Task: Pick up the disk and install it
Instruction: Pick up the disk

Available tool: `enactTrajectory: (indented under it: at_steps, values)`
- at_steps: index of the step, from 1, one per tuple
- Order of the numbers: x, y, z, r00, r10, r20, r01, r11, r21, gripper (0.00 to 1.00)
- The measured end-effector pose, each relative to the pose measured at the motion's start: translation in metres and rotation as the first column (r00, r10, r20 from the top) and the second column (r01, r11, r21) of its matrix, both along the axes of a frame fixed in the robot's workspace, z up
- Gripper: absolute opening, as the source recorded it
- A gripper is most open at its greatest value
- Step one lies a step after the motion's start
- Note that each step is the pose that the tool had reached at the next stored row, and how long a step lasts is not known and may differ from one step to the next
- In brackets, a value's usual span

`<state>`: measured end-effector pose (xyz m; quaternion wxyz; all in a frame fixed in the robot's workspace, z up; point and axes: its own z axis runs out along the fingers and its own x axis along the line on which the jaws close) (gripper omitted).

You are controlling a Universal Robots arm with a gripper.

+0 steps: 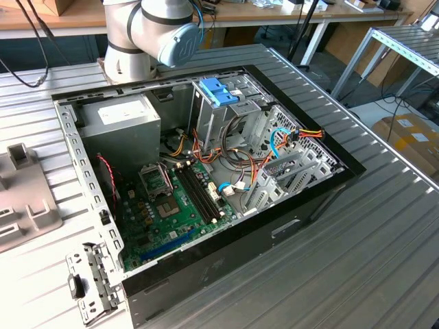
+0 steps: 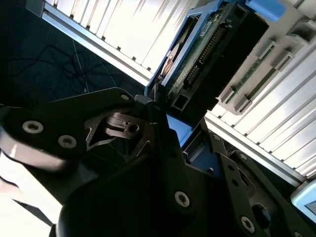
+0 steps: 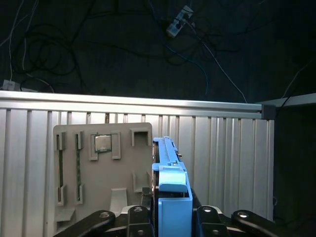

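The disk, a flat drive in a light-blue carrier, stands on edge between my black fingers in the first wrist view. My gripper is shut on it, one finger on each flat side. The second wrist view shows the disk from its edge, with its green board and connector row, and the gripper clamped on its blue end. Under the disk lies a grey fixture plate on the ribbed table. The disk does not touch the plate. The open computer case lies on the table in the exterior view.
Inside the case are a tall metal drive cage with a blue latch piece, a power supply, a green motherboard and loose cables. The arm's base stands behind the case. A grey fixture lies at the exterior view's left.
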<state>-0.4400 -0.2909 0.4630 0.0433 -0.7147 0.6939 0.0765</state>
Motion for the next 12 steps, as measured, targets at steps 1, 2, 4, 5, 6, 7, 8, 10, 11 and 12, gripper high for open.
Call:
enactTrajectory:
  at_steps: [1, 2, 4, 5, 6, 7, 8, 10, 11, 12]
  values:
    - [0.0, 0.0, 0.0024, 1.0, 0.0, -0.0001, 0.0, 1.0, 0.0, 0.37]
    - [0.0, 0.0, 0.0047, 1.0, 0.0, -0.0001, 0.0, 1.0, 0.0002, 0.37]
    - [0.0, 0.0, 0.0116, 1.0, 0.0, 0.0, 0.0, 1.0, 0.0008, 0.37]
    - [0.0, 0.0, 0.0141, 1.0, 0.0, 0.0, 0.0, 1.0, 0.0009, 0.37]
    - [0.0, 0.0, 0.0156, 1.0, 0.0, -0.0001, 0.0, 1.0, 0.0009, 0.37]
    - [0.0, 0.0, 0.0172, 1.0, 0.0, -0.0001, 0.0, 1.0, 0.0011, 0.37]
    - [0.0, 0.0, 0.0179, 1.0, 0.0, -0.0001, 0.0, 1.0, 0.0011, 0.37]
    - [0.0, 0.0, 0.0193, 1.0, 0.0, 0.0001, 0.0, 1.0, 0.0012, 0.37]
    - [0.0, 0.0, 0.0194, 1.0, 0.0, 0.0, 0.0, 1.0, 0.0012, 0.37]
    - [0.0, 0.0, 0.0195, 1.0, 0.0, -0.0001, 0.0, 1.0, 0.0011, 0.37]
